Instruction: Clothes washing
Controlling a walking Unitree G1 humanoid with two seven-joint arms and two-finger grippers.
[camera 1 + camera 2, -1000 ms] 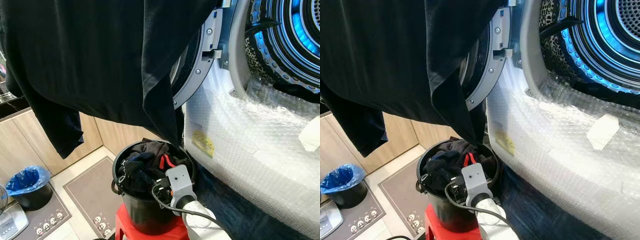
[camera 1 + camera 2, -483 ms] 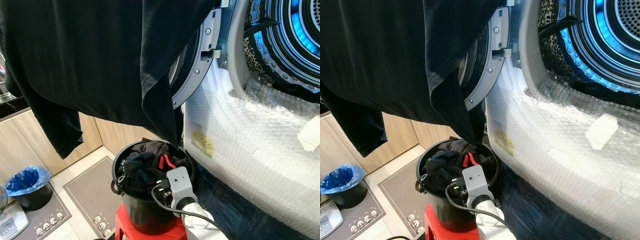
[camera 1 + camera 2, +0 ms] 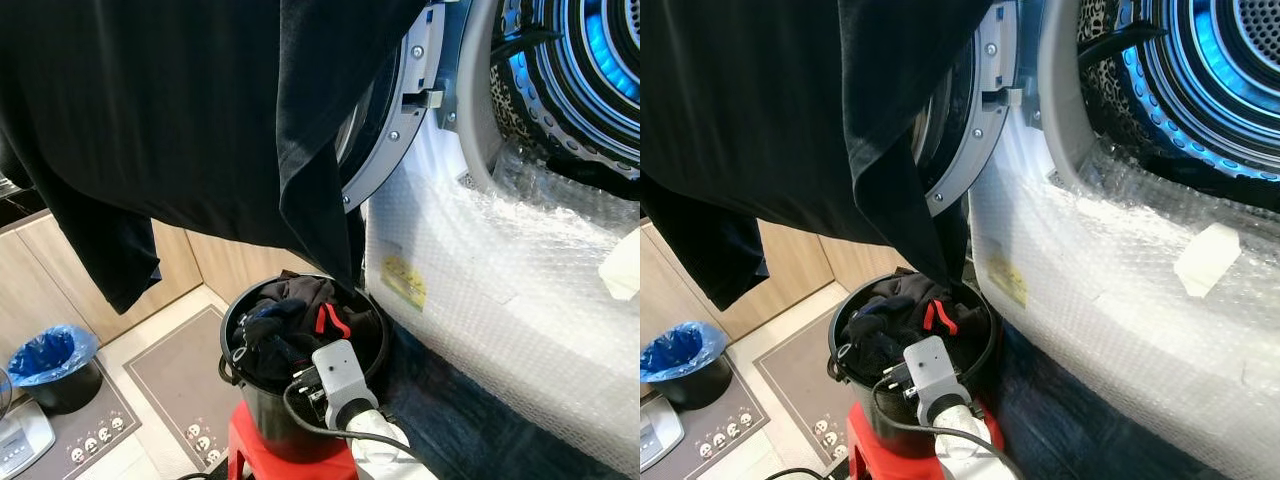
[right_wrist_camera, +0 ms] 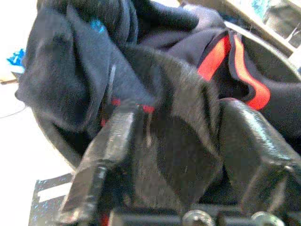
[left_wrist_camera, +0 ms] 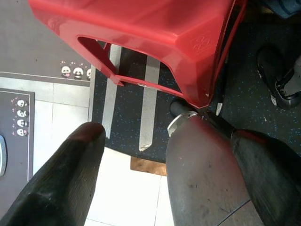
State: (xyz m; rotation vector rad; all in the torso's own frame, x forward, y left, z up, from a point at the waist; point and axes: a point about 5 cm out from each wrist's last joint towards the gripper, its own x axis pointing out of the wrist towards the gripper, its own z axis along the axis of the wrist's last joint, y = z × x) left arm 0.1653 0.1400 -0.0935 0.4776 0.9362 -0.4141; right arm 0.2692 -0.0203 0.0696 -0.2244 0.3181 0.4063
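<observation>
On the red stool (image 3: 262, 455) stands the black bucket (image 3: 290, 420) of dark clothes (image 3: 285, 325), beside the open washer (image 3: 500, 260). The right end effector (image 4: 188, 150) sits at the bucket's near rim, fingers spread wide around a dark fold, nothing pinched yet. The left end effector (image 5: 164, 174) hangs open and empty beside the stool. A black garment (image 3: 200, 110) drapes across the top of the head views. To do this well, I judge: sink deeper into the pile, close on one thick fold, lift straight up clear of the rim.
</observation>
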